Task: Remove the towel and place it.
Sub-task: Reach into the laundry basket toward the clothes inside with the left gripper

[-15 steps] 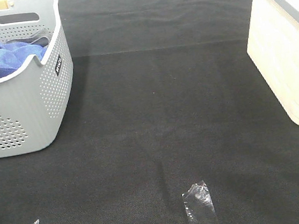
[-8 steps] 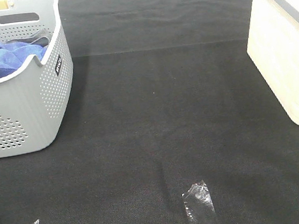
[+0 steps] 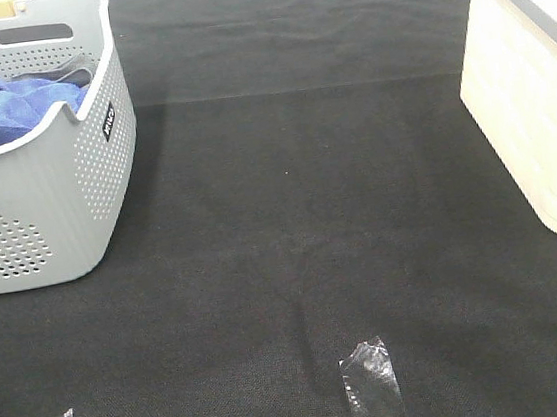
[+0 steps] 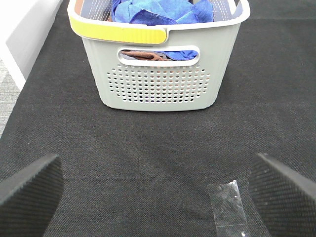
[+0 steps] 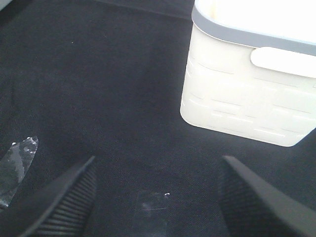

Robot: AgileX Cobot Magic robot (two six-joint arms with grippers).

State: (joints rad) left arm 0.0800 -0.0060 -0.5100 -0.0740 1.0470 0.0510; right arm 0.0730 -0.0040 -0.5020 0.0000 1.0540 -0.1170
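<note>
The royal-blue towel (image 3: 0, 107) lies bunched inside the grey perforated basket (image 3: 84, 180) at the far left of the black mat; the left wrist view shows the towel (image 4: 153, 11) piled above the basket's rim. My left gripper (image 4: 157, 195) is open over the mat, some way short of the basket (image 4: 158, 84), nothing between its fingers. My right gripper (image 5: 158, 197) is also open and empty, above the mat near the white bin. Neither gripper appears in the exterior high view.
A white bin (image 3: 538, 98) with a grey rim stands at the right edge; it appears again as the white bin (image 5: 247, 98) in the right wrist view. A brownish cloth (image 4: 140, 54) shows through the basket's handle hole. Clear tape pieces (image 3: 372, 384) stick to the mat's front.
</note>
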